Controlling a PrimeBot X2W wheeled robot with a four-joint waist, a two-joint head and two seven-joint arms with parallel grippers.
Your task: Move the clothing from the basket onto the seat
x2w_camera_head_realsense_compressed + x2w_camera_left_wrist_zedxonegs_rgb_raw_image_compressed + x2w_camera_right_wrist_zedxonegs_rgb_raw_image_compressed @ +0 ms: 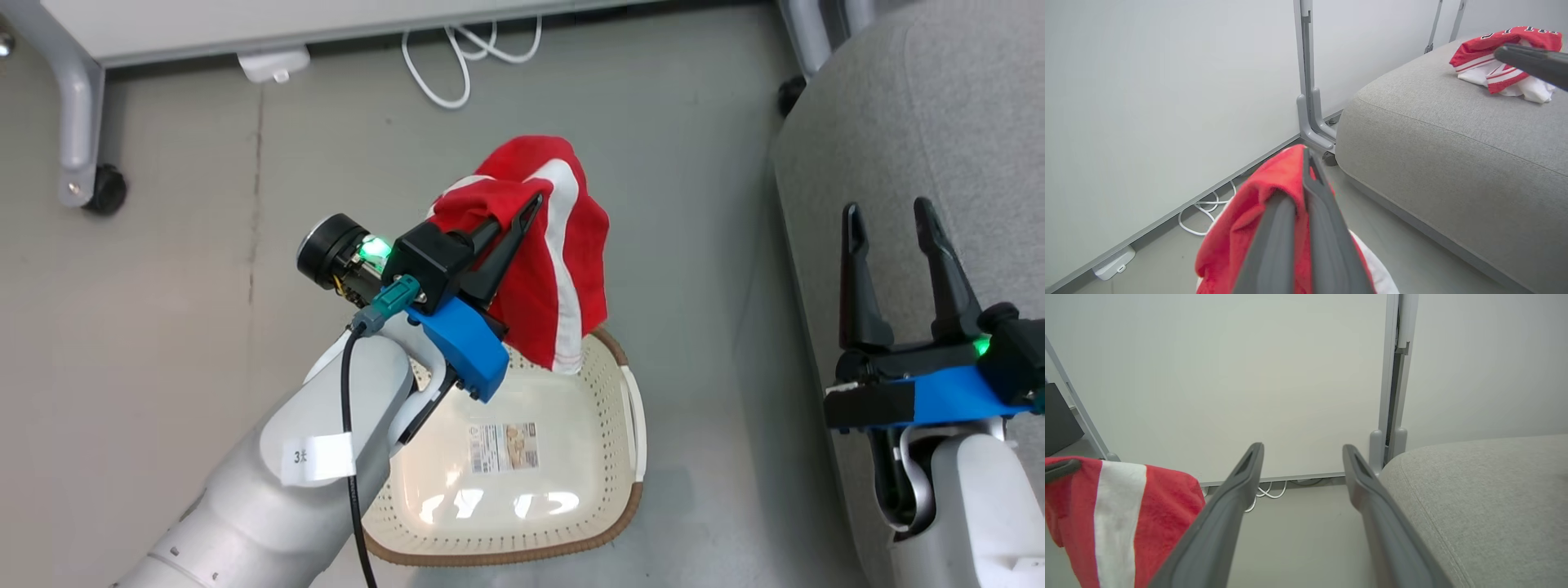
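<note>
My left gripper is shut on a red garment with a white stripe, lifted above the far rim of the cream basket. The garment's hem hangs just over that rim. A paper label shows on the basket's bare bottom. In the left wrist view the shut fingers pinch the red cloth, and a second red garment with black letters lies on the grey seat. My right gripper stands open over the seat's edge, holding nothing; its own view shows the same.
A white cable and a white adapter lie on the floor by the pale wall panel. A grey frame leg with a caster stands at the far left, another caster by the seat. Grey floor lies between basket and seat.
</note>
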